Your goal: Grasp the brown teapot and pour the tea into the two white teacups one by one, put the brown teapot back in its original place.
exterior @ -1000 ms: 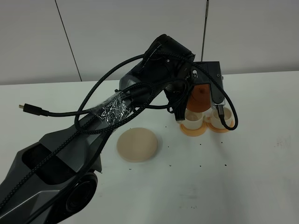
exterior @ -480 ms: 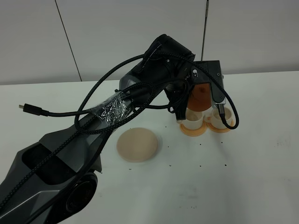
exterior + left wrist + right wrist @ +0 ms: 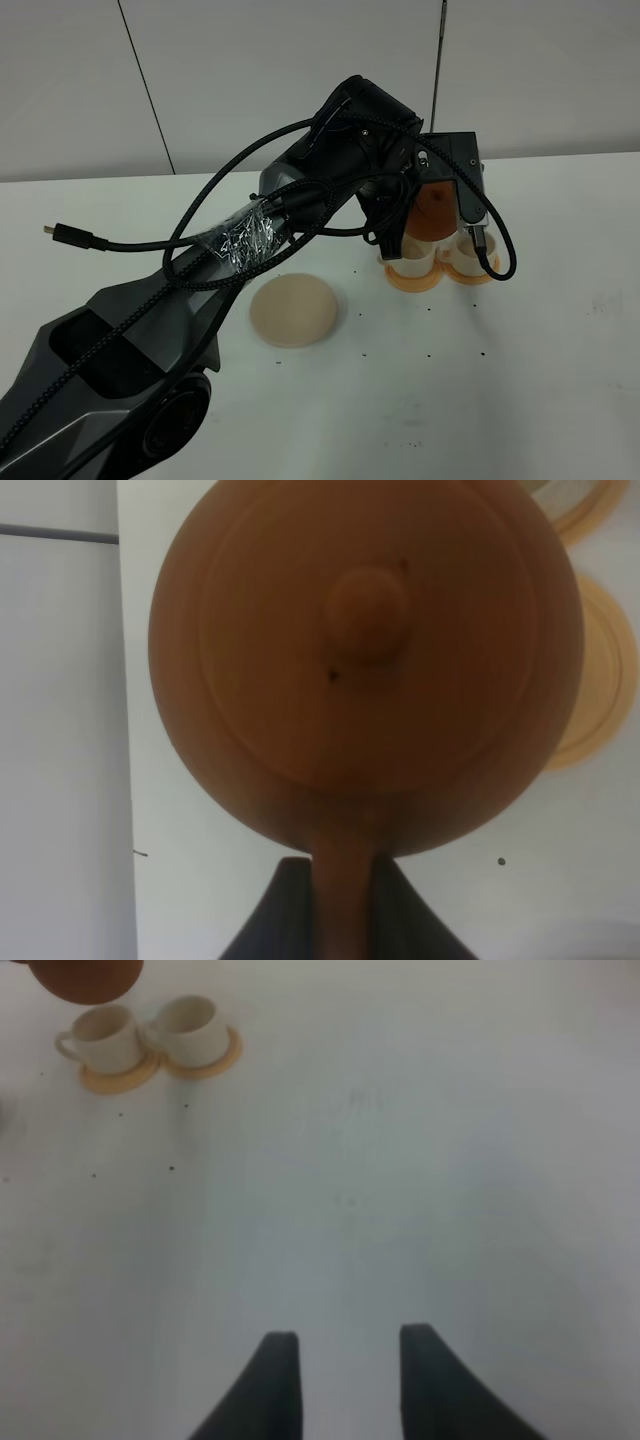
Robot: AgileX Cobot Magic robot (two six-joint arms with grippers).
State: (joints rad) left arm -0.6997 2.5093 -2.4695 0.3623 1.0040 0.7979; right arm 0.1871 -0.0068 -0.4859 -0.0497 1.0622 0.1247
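The brown teapot [image 3: 432,208] hangs in the air over the two white teacups, my left gripper [image 3: 432,182] shut on its handle. In the left wrist view its knobbed lid [image 3: 365,600] fills the picture, and the handle runs down between the dark fingers [image 3: 280,920]. The left cup [image 3: 412,258] and the right cup [image 3: 462,252] stand side by side on orange coasters [image 3: 412,282], partly hidden by the gripper and its cable. The right wrist view shows both cups [image 3: 105,1038] [image 3: 190,1028] far off. My right gripper [image 3: 348,1345] stands open over bare table with nothing in it.
A pale beige disc [image 3: 294,310] lies on the white table [image 3: 520,380] left of the cups. A loose black cable with a plug [image 3: 60,233] sticks out from the left arm. Small dark specks dot the table near the cups. A white wall stands behind.
The left arm has shifted slightly above the cups, the teapot still in its grip. The cups and the disc have not moved.
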